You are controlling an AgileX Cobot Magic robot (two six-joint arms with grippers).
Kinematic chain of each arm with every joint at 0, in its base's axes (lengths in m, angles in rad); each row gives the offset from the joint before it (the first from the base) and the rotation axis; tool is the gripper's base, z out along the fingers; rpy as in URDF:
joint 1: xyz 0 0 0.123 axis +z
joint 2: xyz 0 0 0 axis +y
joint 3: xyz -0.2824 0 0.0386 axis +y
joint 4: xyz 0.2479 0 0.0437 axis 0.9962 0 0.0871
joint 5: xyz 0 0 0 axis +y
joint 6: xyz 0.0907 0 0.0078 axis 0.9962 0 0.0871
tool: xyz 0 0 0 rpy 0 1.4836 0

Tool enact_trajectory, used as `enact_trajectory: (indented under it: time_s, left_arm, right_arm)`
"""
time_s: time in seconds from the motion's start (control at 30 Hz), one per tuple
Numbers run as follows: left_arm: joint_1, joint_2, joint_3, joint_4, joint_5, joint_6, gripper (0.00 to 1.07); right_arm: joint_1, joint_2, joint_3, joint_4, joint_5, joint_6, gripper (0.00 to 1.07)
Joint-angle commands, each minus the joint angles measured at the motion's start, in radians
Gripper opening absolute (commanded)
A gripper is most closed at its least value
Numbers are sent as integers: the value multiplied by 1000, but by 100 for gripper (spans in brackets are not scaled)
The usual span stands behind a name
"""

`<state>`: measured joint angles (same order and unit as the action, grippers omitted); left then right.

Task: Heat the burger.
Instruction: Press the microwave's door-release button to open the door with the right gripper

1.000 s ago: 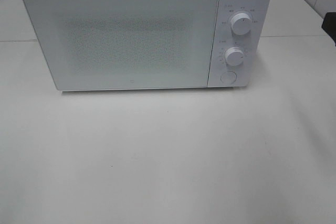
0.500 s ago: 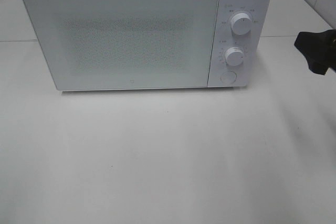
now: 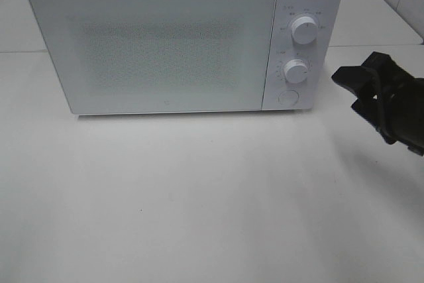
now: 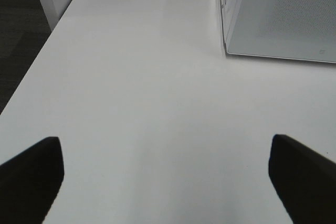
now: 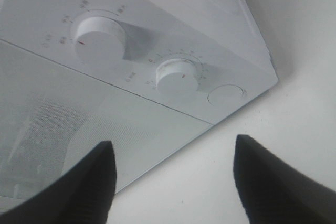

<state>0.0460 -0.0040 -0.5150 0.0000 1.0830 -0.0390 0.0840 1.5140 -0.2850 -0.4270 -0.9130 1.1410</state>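
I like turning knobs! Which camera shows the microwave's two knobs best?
The right wrist view: the upper knob and lower knob sit large, with their tick marks visible. The exterior high view shows both, but small. The left wrist view shows only a corner of the microwave, no knobs.

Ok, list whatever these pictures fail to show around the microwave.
- burger: in no view; the speckled microwave door hides the interior in exterior high.
- Markings around the upper dial and lower dial: too small in exterior high, blurred in right wrist.
- left gripper: absent from exterior high; left wrist shows only its fingertips, cut by the frame edge.
- right gripper: its arm is cut off by exterior high's right edge.
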Motion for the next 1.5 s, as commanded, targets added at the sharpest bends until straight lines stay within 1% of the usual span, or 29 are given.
enact_trajectory:
  time_s: [0.03,0.07,0.1,0.13,0.17,0.2,0.23,0.27,0.3,0.33,0.37,0.4,0.43,0.5,0.6,0.67,0.8,0.83,1.07,1.17,1.2,1.23,1.27,1.5]
  left_arm:
    - [2,-14,0,0,-16,-1,98]
    - [2,-14,0,0,-16,-1,98]
    - [2,-14,0,0,-16,-1,98]
    - [2,-14,0,0,-16,-1,98]
    - [2,-14,0,0,-16,-1,98]
    - [2,-14,0,0,-16,-1,98]
    - [2,-14,0,0,-16,-1,98]
    - [2,-14,0,0,-16,-1,98]
    - [2,-14,0,0,-16,-1,98]
    - [2,-14,0,0,-16,-1,98]
    - [2,-14,0,0,-16,-1,98]
    - [2,-14,0,0,-16,-1,98]
    - [2,-14,0,0,-16,-1,98]
    - [2,-14,0,0,-16,-1,98]
    - [2,-14,0,0,-16,-1,98]
    - [2,-14,0,0,-16,-1,98]
    - [2,-14,0,0,-16,-1,98]
    - [2,-14,0,0,-16,-1,98]
    - [2,-14,0,0,-16,-1,98]
    - [2,-14,0,0,-16,-1,98]
    - [2,-14,0,0,-16,-1,98]
    - [2,-14,0,0,-16,-1,98]
    - [2,-14,0,0,-16,-1,98]
    - [2,-14,0,0,-16,-1,98]
  right_arm:
    - [-3,110,2,-26,-110,148,44]
    - [-3,110,2,-26,-110,148,44]
    - [2,134,2,-28,-130,167,38]
    - [2,134,2,-28,-130,167,38]
    - [28,172,-3,-2,-165,201,25]
    - [41,184,-4,10,-180,209,19]
    - [41,184,-4,10,-180,209,19]
    - [80,208,-4,72,-212,218,9]
    - [123,227,-4,145,-230,218,3]
    - [123,227,-4,145,-230,218,3]
    - [144,233,-4,180,-233,221,0]
    - [179,246,-4,260,-232,223,0]
    - [179,246,-4,260,-232,223,0]
    - [225,263,-4,367,-232,255,0]
    - [238,271,-9,396,-228,272,0]
    - [266,293,-41,444,-198,333,0]
    - [266,296,-73,455,-148,355,0]
    - [266,296,-96,473,-114,355,0]
    - [265,296,-137,513,-33,338,0]
    - [265,296,-155,555,-8,319,0]
    - [265,300,-170,597,14,305,0]
    - [265,300,-170,597,14,305,0]
    - [265,314,-186,625,16,290,0]
    - [265,374,-231,620,15,291,0]
